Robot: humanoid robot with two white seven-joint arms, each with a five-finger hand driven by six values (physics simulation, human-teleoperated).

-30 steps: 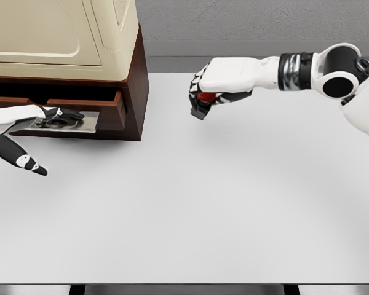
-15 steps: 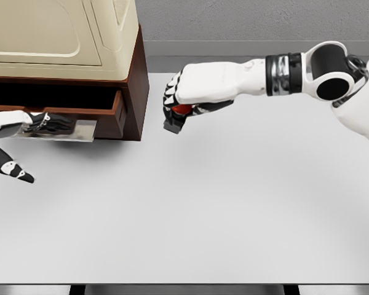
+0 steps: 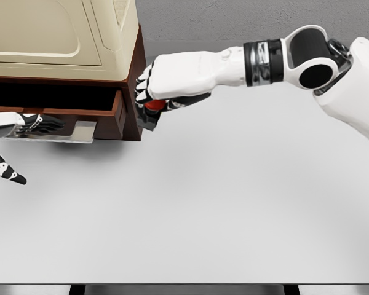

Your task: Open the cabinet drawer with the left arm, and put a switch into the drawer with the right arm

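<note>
We count one cabinet point(image 3: 61, 37), one drawer point(image 3: 107, 114), one switch point(image 3: 151, 108), one table point(image 3: 221, 209) and two hands.

At the far left, the left hand point(image 3: 34, 125) enters from the picture's left edge, its forearm low and nearly level. Its dark fingers point(image 3: 48, 123) lie flat over the grey handle plate point(image 3: 80, 130) on the drawer front; we cannot tell whether they actually clasp it. A separate black-tipped white part of the left arm points down and to the right below it, over the table.

The drawer stands pulled out from the brown base of the cabinet, leaving a dark gap above its front edge. The cream upper body of the cabinet sits on top.

Just right of the cabinet's corner, the right hand point(image 3: 154, 92) is curled closed around the switch, a red and black item seen beneath the knuckles, held above the table and outside the drawer. The right arm extends almost level from the shoulder at the upper right.
</note>
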